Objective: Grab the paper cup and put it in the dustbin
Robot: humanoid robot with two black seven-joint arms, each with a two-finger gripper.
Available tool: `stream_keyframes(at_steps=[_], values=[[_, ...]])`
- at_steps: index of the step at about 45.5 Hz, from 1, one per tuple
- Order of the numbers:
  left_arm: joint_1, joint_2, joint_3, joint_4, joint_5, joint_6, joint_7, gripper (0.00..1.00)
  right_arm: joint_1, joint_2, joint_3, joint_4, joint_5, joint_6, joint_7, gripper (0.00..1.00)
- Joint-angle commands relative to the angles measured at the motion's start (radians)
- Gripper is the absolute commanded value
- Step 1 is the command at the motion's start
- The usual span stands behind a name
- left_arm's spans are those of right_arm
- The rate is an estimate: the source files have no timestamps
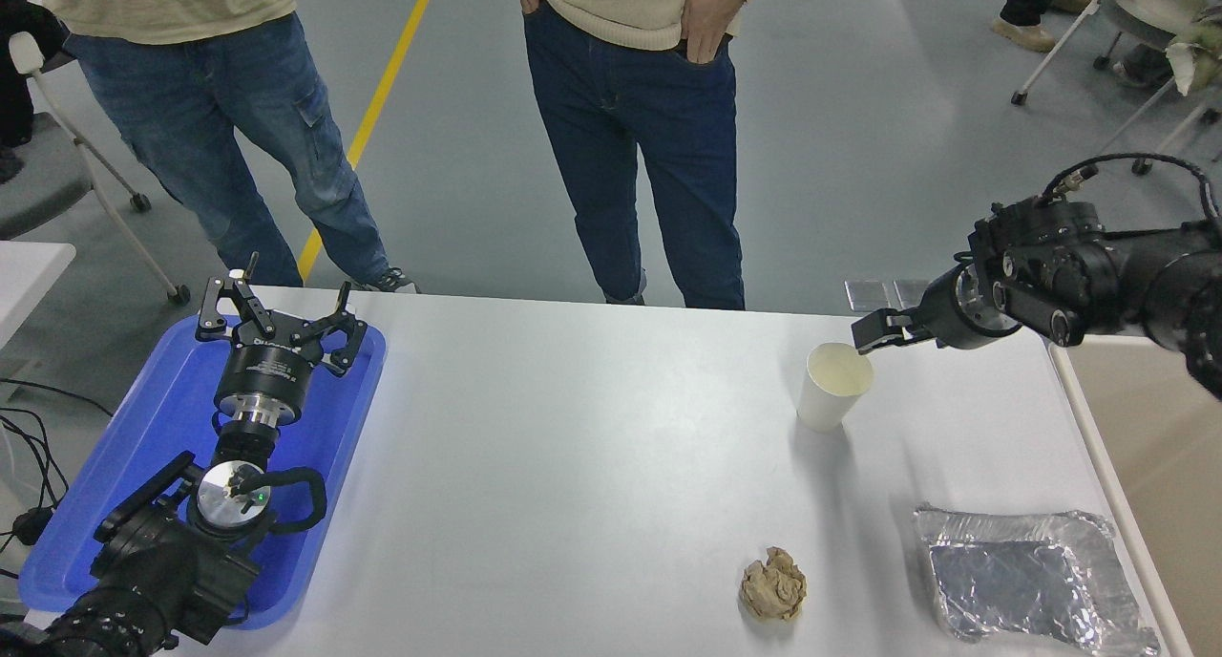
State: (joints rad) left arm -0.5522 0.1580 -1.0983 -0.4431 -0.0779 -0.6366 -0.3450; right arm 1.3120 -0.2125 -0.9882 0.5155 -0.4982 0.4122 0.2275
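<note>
The paper cup (832, 390) stands upright on the white table (573, 466), right of the middle, its cream inside showing. My right gripper (874, 333) comes in from the right edge. It is low over the table, just behind and to the right of the cup's rim, close to it but apart from it. It is seen side-on, open and empty. The beige dustbin (1098, 447) stands at the table's right end, partly cut off by the picture's edge. My left gripper (277, 318) is parked, open, over the blue tray at the lower left.
A crumpled brown paper ball (773, 585) lies near the front edge. A crinkled foil tray (1026, 581) lies at the front right, next to the dustbin. The blue tray (143, 466) is at the left. Two people (649, 113) stand at the far side.
</note>
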Motion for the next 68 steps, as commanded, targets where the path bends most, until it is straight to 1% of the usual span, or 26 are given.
stream_keyframes(at_steps=[1,6,15,22,25,27,29,32,35,37,40,41,42,43,54,59,68], values=[[0.0,0.0,0.0,0.0,0.0,0.0,0.0,1.0,-0.071,0.018,0.055,-0.023,0.0,-0.078,-0.03,1.0],[0.0,0.0,0.0,0.0,0.0,0.0,0.0,1.0,-0.085,0.025,0.059,-0.026,0.0,-0.105,-0.031,1.0],[0.0,0.0,0.0,0.0,0.0,0.0,0.0,1.0,-0.122,0.035,0.083,-0.051,0.0,-0.136,-0.046,1.0],[0.0,0.0,0.0,0.0,0.0,0.0,0.0,1.0,-0.139,0.038,0.109,-0.061,-0.002,-0.138,-0.066,0.94],[0.0,0.0,0.0,0.0,0.0,0.0,0.0,1.0,-0.142,0.044,0.111,-0.061,-0.002,-0.139,-0.068,0.87],[0.0,0.0,-0.002,0.0,0.0,0.0,0.0,1.0,-0.148,0.047,0.109,-0.063,-0.002,-0.144,-0.068,0.85],[0.0,0.0,0.0,0.0,0.0,-0.001,0.0,1.0,-0.149,0.048,0.111,-0.063,-0.002,-0.147,-0.069,0.78],[0.0,0.0,0.0,0.0,0.0,0.0,0.0,1.0,-0.149,0.048,0.111,-0.063,-0.002,-0.15,-0.079,0.56],[0.0,0.0,0.0,0.0,0.0,0.0,0.0,1.0,-0.151,0.051,0.109,-0.063,-0.003,-0.148,-0.088,0.39],[0.0,0.0,0.0,0.0,0.0,0.0,0.0,1.0,-0.151,0.05,0.111,-0.063,-0.003,-0.148,-0.091,0.25],[0.0,0.0,0.0,0.0,0.0,-0.001,0.0,1.0,-0.151,0.051,0.111,-0.063,-0.002,-0.148,-0.094,0.19],[0.0,0.0,0.0,0.0,0.0,0.0,0.0,1.0,-0.151,0.051,0.111,-0.063,-0.002,-0.15,-0.094,0.13],[0.0,0.0,0.0,0.0,0.0,0.0,0.0,1.0,-0.151,0.051,0.111,-0.063,-0.002,-0.15,-0.094,0.02],[0.0,0.0,0.0,0.0,0.0,0.0,0.0,1.0,-0.151,0.051,0.109,-0.063,-0.002,-0.148,-0.094,0.0],[0.0,0.002,0.0,0.0,0.0,0.0,0.0,1.0,-0.119,0.045,0.111,-0.045,0.003,-0.133,-0.092,0.0],[0.0,0.002,0.0,0.0,0.0,0.0,0.0,1.0,-0.054,0.039,0.097,0.004,0.004,-0.11,-0.089,0.0],[0.002,0.002,0.0,0.0,0.0,0.0,0.0,1.0,0.104,-0.067,0.072,0.164,0.001,-0.072,-0.089,0.0]])
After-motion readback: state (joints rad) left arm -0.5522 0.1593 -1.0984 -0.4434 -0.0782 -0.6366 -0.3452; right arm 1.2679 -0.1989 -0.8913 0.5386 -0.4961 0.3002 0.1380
